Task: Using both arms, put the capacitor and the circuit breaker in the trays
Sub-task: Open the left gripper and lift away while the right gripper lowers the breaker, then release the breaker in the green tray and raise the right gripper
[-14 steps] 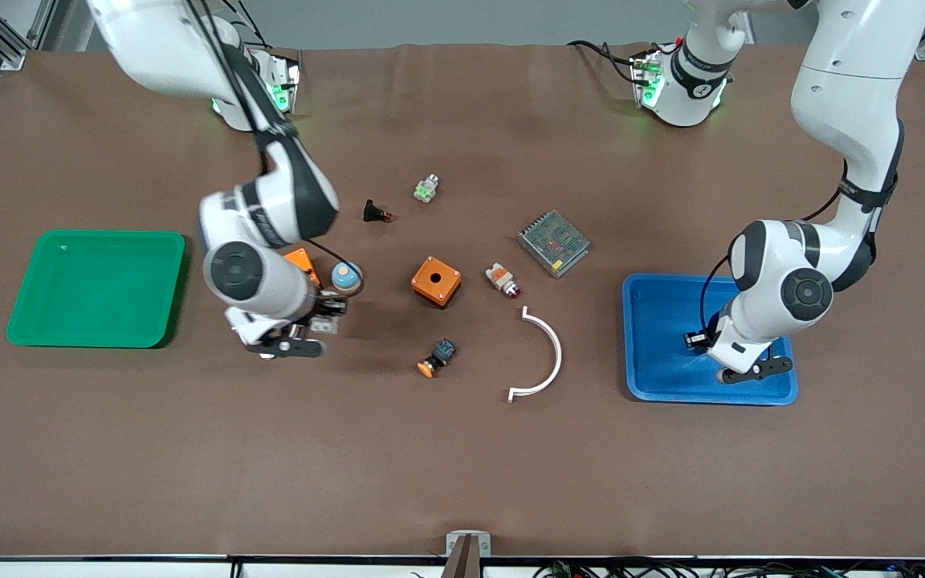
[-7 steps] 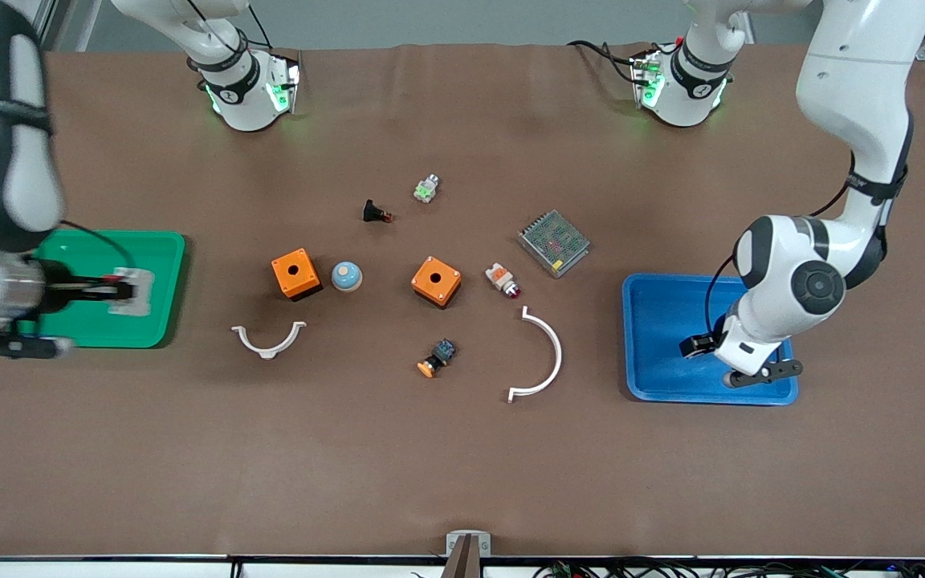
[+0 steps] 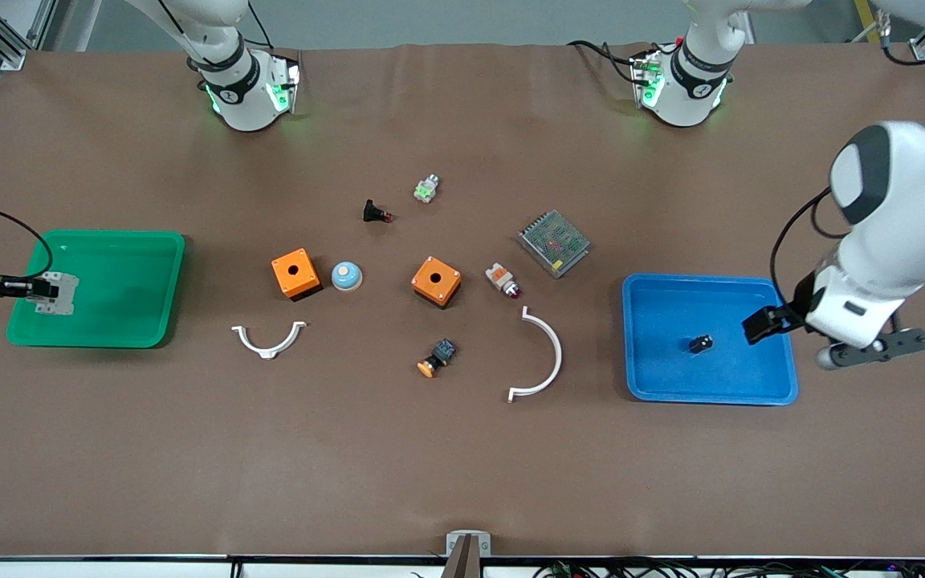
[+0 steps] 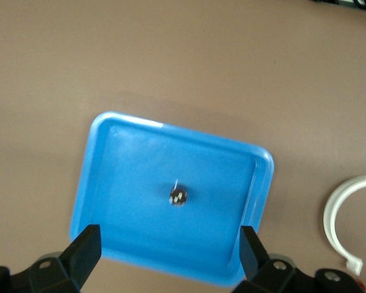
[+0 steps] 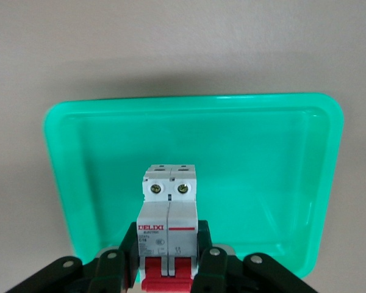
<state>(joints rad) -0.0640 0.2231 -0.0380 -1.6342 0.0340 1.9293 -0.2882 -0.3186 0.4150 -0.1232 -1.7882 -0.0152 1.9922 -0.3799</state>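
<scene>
The capacitor lies loose on the floor of the blue tray, near its middle — so that half of the job looks done. The left gripper hangs over the tray's edge toward the left arm's end of the table, its fingers spread wide and holding nothing; in the left wrist view the capacitor sits clear between them and well below.

The step in hand belongs to the right gripper. It has the breaker clamped between its fingers at the red-lever end, with the screw-terminal end pointing out, and carries it over the green tray, above the part of the tray lying toward the right arm's end of the table. In the front view the breaker shows within the tray's outline.

To do this well, the right arm should probably bring the breaker further in toward the tray's middle, since a release close to the wall could let the block catch the rim and tip out. Lowering until it is just above the floor before the fingers part would keep it from bouncing or rolling. The jaws should open fully and the gripper rise straight up, so the fingers do not drag the levers. The left arm can simply wait.
</scene>
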